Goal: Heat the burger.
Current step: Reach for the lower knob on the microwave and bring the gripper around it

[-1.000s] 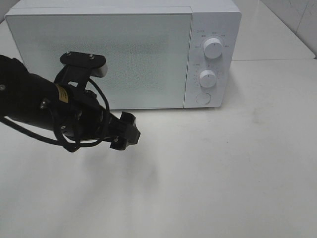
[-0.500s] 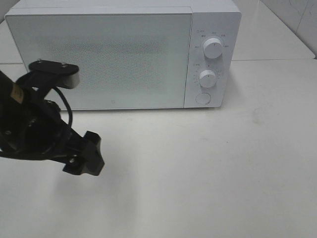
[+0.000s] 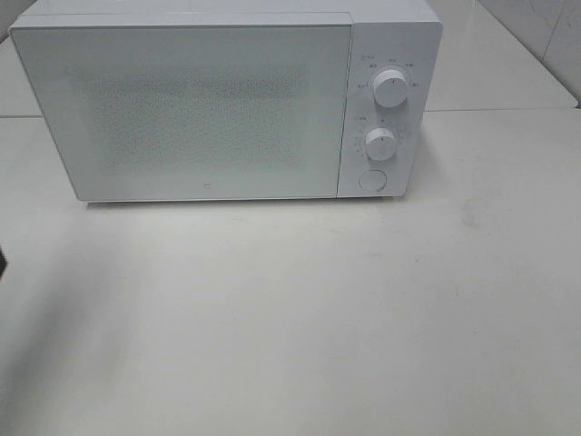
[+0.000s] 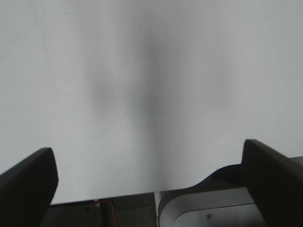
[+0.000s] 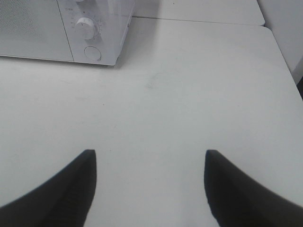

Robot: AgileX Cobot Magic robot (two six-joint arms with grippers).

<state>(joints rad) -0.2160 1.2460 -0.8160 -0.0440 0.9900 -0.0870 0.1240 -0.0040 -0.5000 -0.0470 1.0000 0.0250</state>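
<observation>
White laminate, matte and faintly scuffed, is filling most of what I am seeing: the table [image 3: 363, 318] is running wide and flat, with a thin seam crossing it behind the microwave [image 3: 390, 27]. At the far right corner a pale tiled wall [image 3: 554, 36] is rising.

The microwave is sitting at the back, a boxy white shell with rounded corners. Its door [image 3: 182, 109] is lying flush and closed, a smooth pane with a fine speckled grain that I am not managing to see through.

The left gripper [image 4: 147, 151] is hanging over bare table, its dark blunt fingers [image 4: 28, 184] standing wide with nothing between them. The right gripper [image 5: 150, 153] is also gaping, empty, its tapered black fingers [image 5: 71, 189] pointing toward the microwave's control side.

On that panel the upper dial [image 3: 390, 88] and lower dial [image 3: 380, 144] are showing as round white knobs, with a flat round button [image 3: 371, 180] below.

The burger is appearing in none of my views; I cannot tell where it is.
</observation>
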